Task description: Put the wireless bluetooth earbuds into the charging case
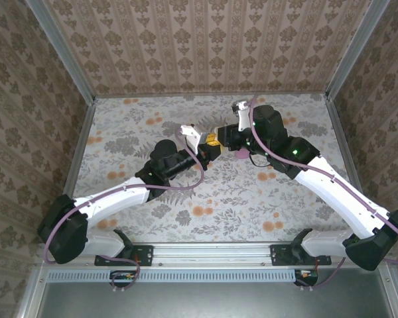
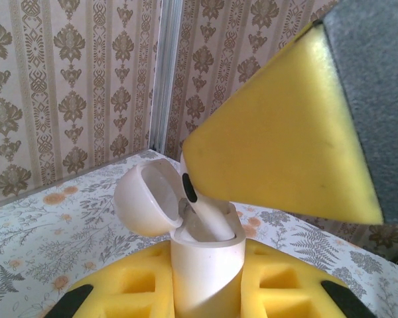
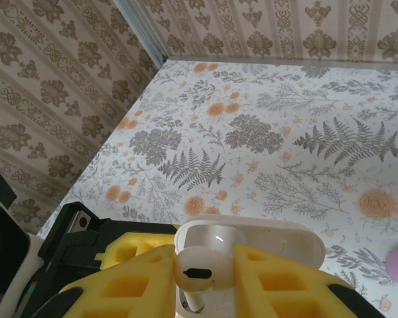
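While clamping the open charging case in the left gripper, pinches a white earbud in the right gripper, stem seemingly partway inside it, unreleased.

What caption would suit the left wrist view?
Left gripper steadies the open charging case as the right gripper holds a white earbud at its mouth.

The charging case and the earbud are seen to be glossy, smooth white plastic. The finger pads are made of matt yellow foam. The corner post is finished in brushed metal.
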Controlling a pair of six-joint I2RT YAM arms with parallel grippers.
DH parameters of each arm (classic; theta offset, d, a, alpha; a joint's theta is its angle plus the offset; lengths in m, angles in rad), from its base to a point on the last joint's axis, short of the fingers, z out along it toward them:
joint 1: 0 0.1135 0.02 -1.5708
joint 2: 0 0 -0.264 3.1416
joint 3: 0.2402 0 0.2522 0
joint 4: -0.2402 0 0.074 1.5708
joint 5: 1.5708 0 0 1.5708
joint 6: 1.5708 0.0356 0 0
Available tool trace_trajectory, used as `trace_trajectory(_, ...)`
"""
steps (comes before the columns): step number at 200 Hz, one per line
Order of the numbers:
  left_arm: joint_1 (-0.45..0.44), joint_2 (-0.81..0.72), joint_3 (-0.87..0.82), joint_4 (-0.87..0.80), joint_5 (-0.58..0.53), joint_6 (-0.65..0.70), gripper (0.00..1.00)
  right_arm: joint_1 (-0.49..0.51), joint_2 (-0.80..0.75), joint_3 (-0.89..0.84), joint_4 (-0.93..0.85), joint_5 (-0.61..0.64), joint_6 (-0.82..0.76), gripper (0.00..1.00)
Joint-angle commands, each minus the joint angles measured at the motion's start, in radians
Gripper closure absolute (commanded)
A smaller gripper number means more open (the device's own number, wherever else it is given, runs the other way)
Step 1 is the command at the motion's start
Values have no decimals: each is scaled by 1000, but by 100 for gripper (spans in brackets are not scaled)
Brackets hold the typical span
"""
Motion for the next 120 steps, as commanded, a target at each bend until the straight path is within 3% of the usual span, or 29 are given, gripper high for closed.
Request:
trace_trajectory(1, -1, -31, 22, 73, -27, -16, 80, 6, -20, -14, -13, -11, -27, 73)
trace_trajectory(120, -1, -27, 31, 99, -41, -29, 80, 6, -38, -60, 70, -31, 49, 73)
